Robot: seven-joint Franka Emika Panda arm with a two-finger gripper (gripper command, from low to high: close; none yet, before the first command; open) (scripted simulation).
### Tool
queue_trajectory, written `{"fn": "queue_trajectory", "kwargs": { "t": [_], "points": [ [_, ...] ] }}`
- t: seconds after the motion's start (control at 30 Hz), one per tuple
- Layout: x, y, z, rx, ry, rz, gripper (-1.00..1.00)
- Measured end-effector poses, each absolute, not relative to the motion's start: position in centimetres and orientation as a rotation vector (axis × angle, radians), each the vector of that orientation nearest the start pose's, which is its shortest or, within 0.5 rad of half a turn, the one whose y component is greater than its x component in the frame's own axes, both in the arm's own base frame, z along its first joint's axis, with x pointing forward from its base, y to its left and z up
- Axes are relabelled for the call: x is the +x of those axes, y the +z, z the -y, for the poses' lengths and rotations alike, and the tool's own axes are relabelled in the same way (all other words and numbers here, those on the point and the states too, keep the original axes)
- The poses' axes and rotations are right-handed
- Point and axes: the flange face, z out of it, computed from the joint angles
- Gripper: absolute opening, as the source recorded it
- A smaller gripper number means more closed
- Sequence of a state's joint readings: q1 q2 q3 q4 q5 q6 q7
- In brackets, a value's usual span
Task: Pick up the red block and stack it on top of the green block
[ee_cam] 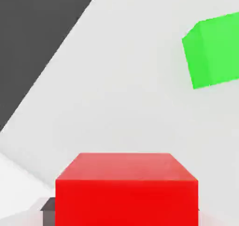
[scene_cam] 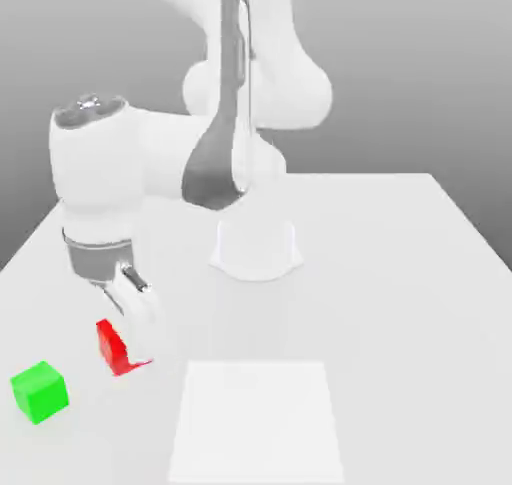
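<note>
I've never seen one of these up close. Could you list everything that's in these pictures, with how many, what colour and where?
red block: one, bright red, in the claw's grip, towards the exterior view's left
green block: one, bright green, on the table near the exterior view's left edge
table: one, pale grey, beneath the blocks
square panel: one, white, at the near side of the table, right of the blocks in the exterior view
robot arm: one, white with grey parts, reaching over the table
claw: one, mostly white, closed on the red block
</note>
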State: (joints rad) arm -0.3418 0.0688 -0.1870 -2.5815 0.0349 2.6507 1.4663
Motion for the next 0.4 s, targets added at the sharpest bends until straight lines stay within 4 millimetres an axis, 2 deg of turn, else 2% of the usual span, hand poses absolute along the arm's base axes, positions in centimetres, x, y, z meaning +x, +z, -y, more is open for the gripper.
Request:
{"fn": "queue_trajectory", "kwargs": {
  "t": [0.1, 0.17, 0.23, 0.27, 0.4],
  "points": [
    [37.3, 24.3, 27.9, -1.358, -0.001, -2.830, -1.00],
    [37.3, 22.7, 28.9, -1.299, -0.002, -2.859, -1.00],
    [37.3, 20.3, 29.1, -1.285, -0.002, -2.865, -1.00],
    [37.2, 19.0, 29.1, -1.283, -0.002, -2.866, 1.00],
    [37.2, 19.0, 29.1, -1.283, -0.002, -2.866, 1.00]
  ]
}}
